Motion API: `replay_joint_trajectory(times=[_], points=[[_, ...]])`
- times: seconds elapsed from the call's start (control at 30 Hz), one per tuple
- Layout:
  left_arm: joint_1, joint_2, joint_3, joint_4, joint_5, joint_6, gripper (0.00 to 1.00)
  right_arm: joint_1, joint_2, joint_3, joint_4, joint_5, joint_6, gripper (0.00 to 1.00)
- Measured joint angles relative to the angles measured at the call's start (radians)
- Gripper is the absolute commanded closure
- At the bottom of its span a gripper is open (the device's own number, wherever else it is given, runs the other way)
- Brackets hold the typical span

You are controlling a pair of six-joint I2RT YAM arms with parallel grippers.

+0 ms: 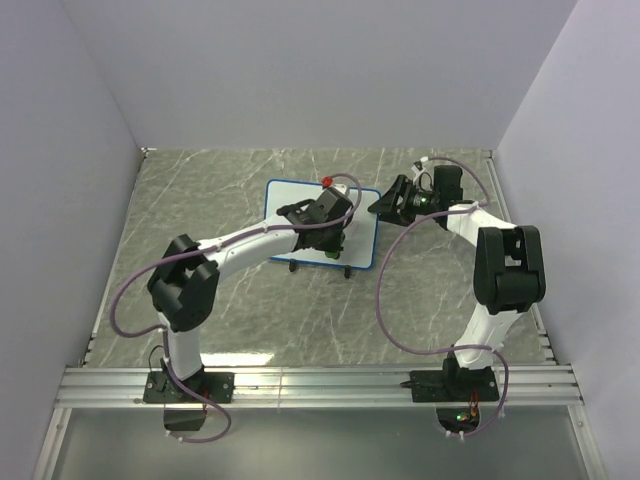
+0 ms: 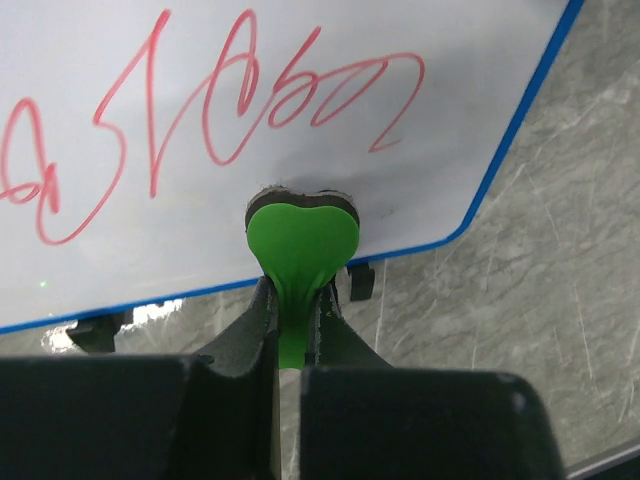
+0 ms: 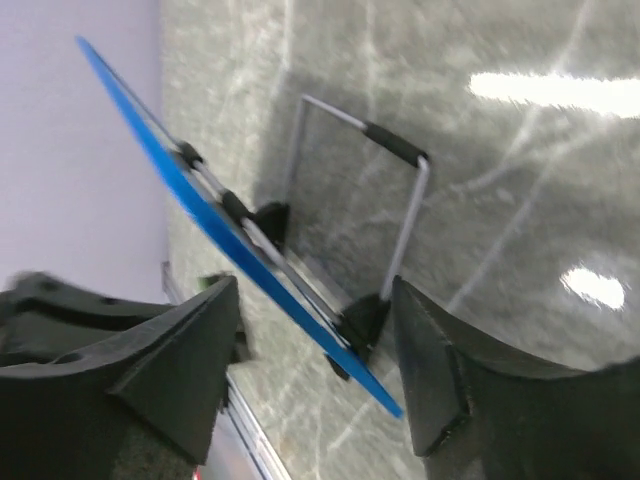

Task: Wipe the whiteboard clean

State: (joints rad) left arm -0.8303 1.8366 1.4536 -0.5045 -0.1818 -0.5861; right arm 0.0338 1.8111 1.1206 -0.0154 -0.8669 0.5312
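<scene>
The whiteboard (image 1: 295, 203), blue-framed, stands tilted on its feet at mid-table. Red scribbles (image 2: 230, 110) cover its white face (image 2: 120, 250). My left gripper (image 2: 297, 290) is shut on a small green eraser (image 2: 302, 240), whose dark felt end rests against the board near its lower blue edge. In the top view that gripper (image 1: 330, 215) is over the board's right half. My right gripper (image 3: 312, 300) is open and straddles the board's blue edge (image 3: 200, 210) at a corner, one finger on each side with gaps showing. It sits at the board's right end (image 1: 385, 205).
A wire stand (image 3: 405, 150) with black feet props the board from behind. A small red cable fitting sits on top of my left gripper. Lilac walls close in three sides, and a metal rail (image 1: 320, 385) runs along the near edge.
</scene>
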Motion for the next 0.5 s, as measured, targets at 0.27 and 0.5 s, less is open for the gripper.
replay_joint_trajectory(times=[0.27, 0.5], points=[[0.004, 0.133, 0.148, 0.008, 0.035, 0.013, 1.00, 0.000, 0.022, -0.001, 0.176, -0.061, 0.071, 0.46], [0.004, 0.191, 0.261, 0.039, 0.055, 0.020, 1.00, 0.001, 0.032, -0.045, 0.264, -0.090, 0.102, 0.64]])
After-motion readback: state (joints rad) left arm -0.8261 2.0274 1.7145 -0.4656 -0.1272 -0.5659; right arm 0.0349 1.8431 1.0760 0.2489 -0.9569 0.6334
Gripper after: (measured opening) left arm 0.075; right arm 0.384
